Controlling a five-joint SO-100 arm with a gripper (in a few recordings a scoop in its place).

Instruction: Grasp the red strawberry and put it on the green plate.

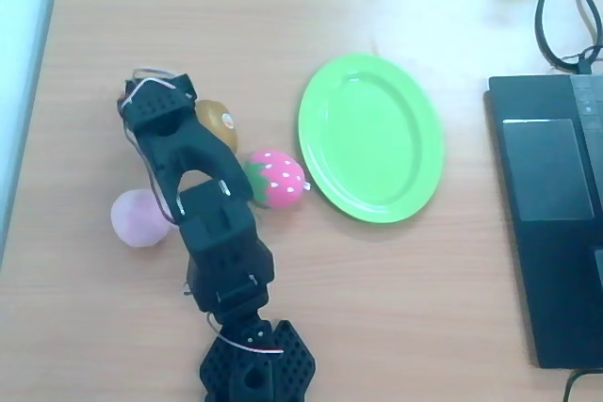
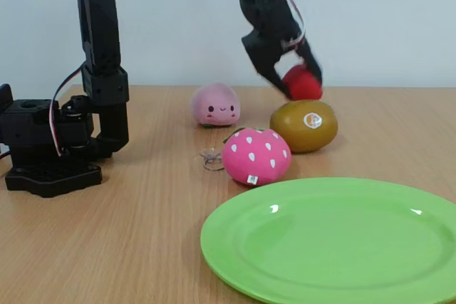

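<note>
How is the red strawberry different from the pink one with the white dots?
The red strawberry is plain solid red; the pink strawberry carries white dots. The red strawberry looks smaller than the pink strawberry. The red strawberry is held off the table in the gripper, above the brown kiwi, while the pink strawberry rests on the table near the green plate. Both are toy strawberries.
</note>
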